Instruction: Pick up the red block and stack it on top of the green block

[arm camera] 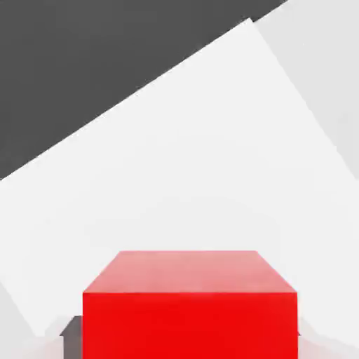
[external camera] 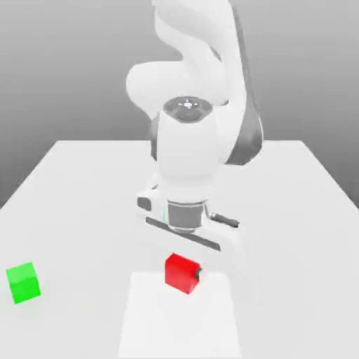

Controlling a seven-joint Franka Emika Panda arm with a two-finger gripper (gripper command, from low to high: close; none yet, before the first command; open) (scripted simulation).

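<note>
arm pose: white Panda arm folded over at frame centre in the exterior view, wrist pointing straight down, hand bar slanting down to the right across the middle of the frame.
pincer: pincer directly under the wrist, lower centre of the exterior view; narrow, jaws clamped on the small bright red smooth-faced cube, a dark finger peeking out at the cube's side toward the exterior view's right.
red cube vs pincer: between the fingers, square under the hand; in the hand view it sits at bottom centre, top face and near face both visible, dark finger edges just beside its lower corners.
red cube vs desk: over the flat white desk; can't tell if it touches the surface or is lifted.
green cube: small bright green smooth-faced cube on the desk at lower left of the exterior view, well apart from the red cube and the pincer, nothing on top of it.
</note>
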